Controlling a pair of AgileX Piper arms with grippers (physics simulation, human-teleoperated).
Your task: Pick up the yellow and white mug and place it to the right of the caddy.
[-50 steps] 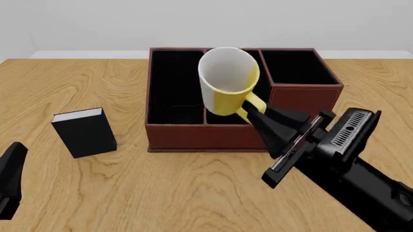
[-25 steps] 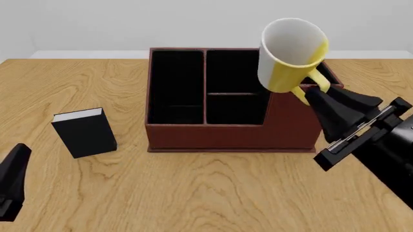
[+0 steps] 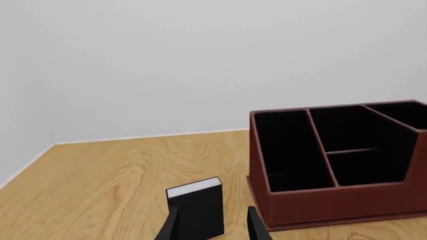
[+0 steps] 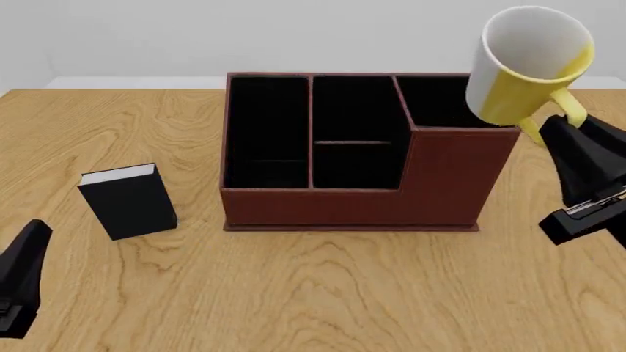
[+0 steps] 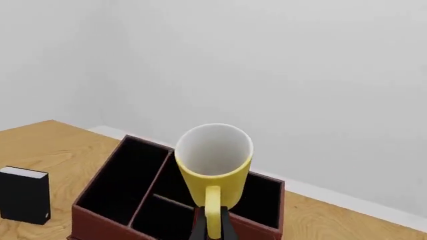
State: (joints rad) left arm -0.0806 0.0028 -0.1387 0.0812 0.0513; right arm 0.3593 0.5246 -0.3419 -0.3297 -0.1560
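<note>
The yellow and white mug (image 4: pixel 528 66) hangs tilted in the air above the caddy's tall right corner, its white inside facing the camera. My right gripper (image 4: pixel 555 132) is shut on its yellow handle, coming in from the right edge. In the right wrist view the mug (image 5: pixel 213 160) sits just beyond the fingertips (image 5: pixel 200 225), over the caddy (image 5: pixel 100 220). The reddish-brown caddy (image 4: pixel 352 202) stands mid-table with black-lined compartments. My left gripper (image 4: pixel 25 275) rests low at the near left, far from both, and is open (image 3: pixel 213 229) with nothing between its fingers.
A small black book with white pages (image 4: pixel 127 202) stands left of the caddy; it also shows as a black book (image 3: pixel 195 212) beyond the left fingers. Bare wooden table (image 4: pixel 313 293) lies in front of the caddy and to its right (image 4: pixel 558 293).
My right gripper has carried the mug up and to the right, from over the caddy's front middle to above its tall right corner. The left gripper has hardly moved.
</note>
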